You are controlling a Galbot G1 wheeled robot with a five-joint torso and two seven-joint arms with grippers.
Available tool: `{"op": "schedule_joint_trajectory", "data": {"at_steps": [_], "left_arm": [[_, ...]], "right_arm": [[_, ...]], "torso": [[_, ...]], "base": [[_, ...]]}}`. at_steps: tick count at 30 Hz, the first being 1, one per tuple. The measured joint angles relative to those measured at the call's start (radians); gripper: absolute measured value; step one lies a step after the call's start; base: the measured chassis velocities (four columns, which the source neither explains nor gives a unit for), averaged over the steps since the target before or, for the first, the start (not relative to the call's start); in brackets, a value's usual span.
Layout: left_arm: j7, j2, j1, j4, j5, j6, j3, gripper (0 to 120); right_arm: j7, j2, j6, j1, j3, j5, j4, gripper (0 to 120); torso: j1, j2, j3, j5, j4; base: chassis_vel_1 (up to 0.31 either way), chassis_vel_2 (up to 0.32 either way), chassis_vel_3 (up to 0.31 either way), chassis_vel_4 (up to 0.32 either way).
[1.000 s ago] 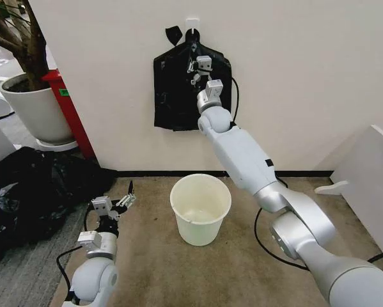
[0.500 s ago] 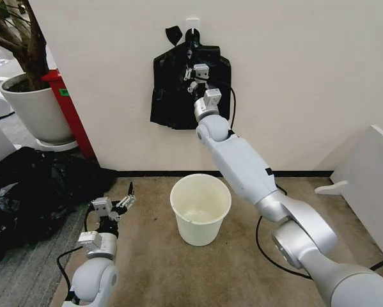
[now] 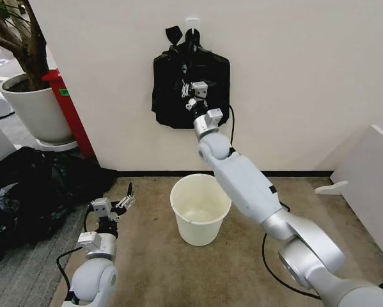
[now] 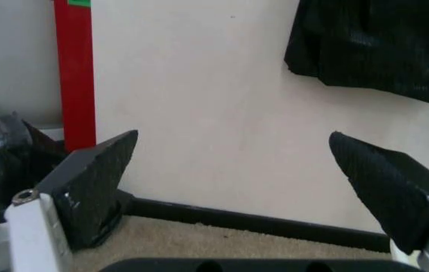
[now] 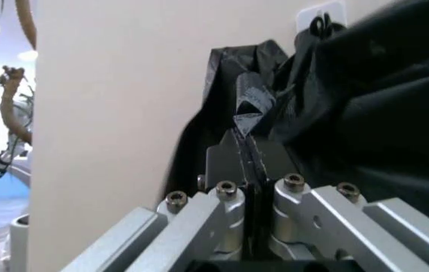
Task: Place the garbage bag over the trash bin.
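A flat black bundle (image 3: pixel 172 89) with a knotted top hangs from a white wall hook (image 3: pixel 192 24). My right gripper (image 3: pixel 192 94) is at the bundle's front. In the right wrist view this gripper (image 5: pixel 247 148) is shut on a thin fold of glossy black film, the garbage bag (image 5: pixel 249 110), which sticks out of the bundle (image 5: pixel 365 113). The trash bin (image 3: pixel 201 231), a cream-white bucket, stands open and upright on the carpet below the bundle. My left gripper (image 3: pixel 117 204) waits low on the left, open and holding nothing, and its fingers (image 4: pixel 93 181) face the wall.
A heap of black plastic (image 3: pixel 31 192) sprawls on the floor at the left. Behind it are a white plant pot (image 3: pixel 34 109) and a red post (image 3: pixel 70 115). A white panel (image 3: pixel 370 185) leans at the right. A black cable (image 3: pixel 268 246) lies behind the right arm.
My right gripper has moved down the front of the bundle, still shut, and the bundle has shifted and bulged with it. The left arm has stayed put.
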Motion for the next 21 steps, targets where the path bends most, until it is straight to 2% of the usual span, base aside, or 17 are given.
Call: {"op": "schedule_joint_trajectory", "data": {"at_steps": [10, 21], "left_arm": [[-0.007, 0.003, 0.003, -0.001, -0.005, -0.003, -0.005, 100], [-0.008, 0.003, 0.003, 0.000, -0.005, -0.004, -0.003, 100]], "right_arm": [[-0.070, -0.030, 0.071, -0.103, -0.016, -0.007, 0.034, 0], [-0.101, -0.050, 0.100, -0.175, -0.017, -0.026, 0.052, 0]], "torso": [[0.000, 0.000, 0.000, 0.0000, -0.0002], [0.000, 0.000, 0.000, 0.0000, -0.0001]], "base": [[0.000, 0.000, 0.000, 0.000], [0.000, 0.000, 0.000, 0.000]]}}
